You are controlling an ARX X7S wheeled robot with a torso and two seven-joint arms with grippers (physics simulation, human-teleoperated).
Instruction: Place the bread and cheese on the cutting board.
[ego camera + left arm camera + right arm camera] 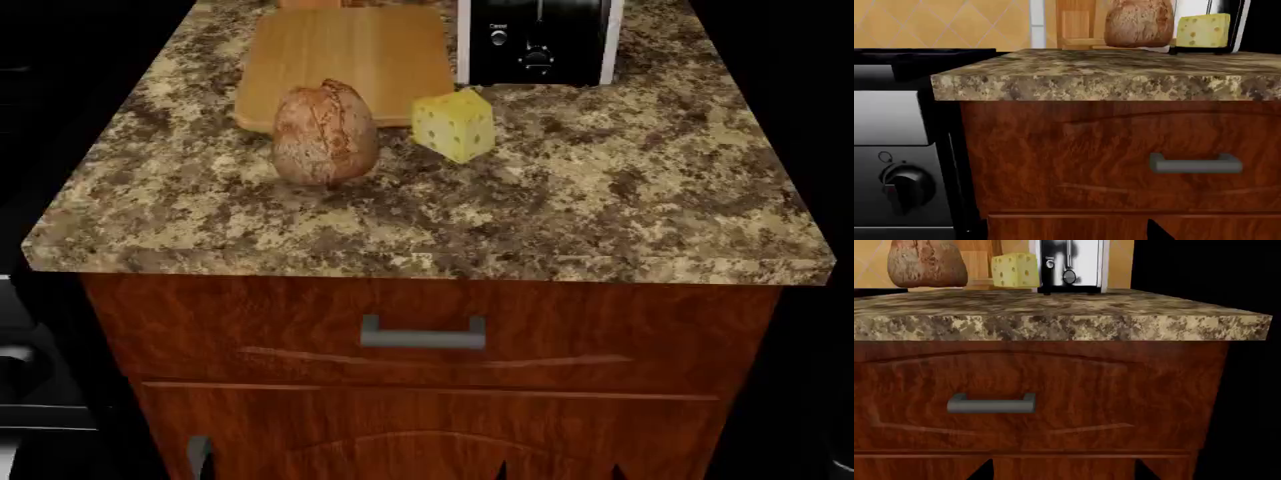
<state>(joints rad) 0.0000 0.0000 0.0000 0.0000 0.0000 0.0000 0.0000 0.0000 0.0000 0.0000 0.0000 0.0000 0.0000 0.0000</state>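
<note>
Cutting board (350, 60), the largest task piece, lies flat at the far left of the granite counter (601, 200), just left of a black and silver toaster (538, 40). Bread (324, 133) stands on the counter at the board's near edge, its far side overlapping that edge in the head view; whether it touches is unclear. Cheese (454, 124), smaller, sits just right of the loaf, by the board's near right corner. Both claws' fingertips show at the bottom edge of the wrist views, spread apart, so both are open; both wrist cameras look from slightly above the counter top at the drawer handle (422, 334). Judging from this, nothing is grasped yet: the next move calls for raising an arm over the counter toward the loaf.
</note>
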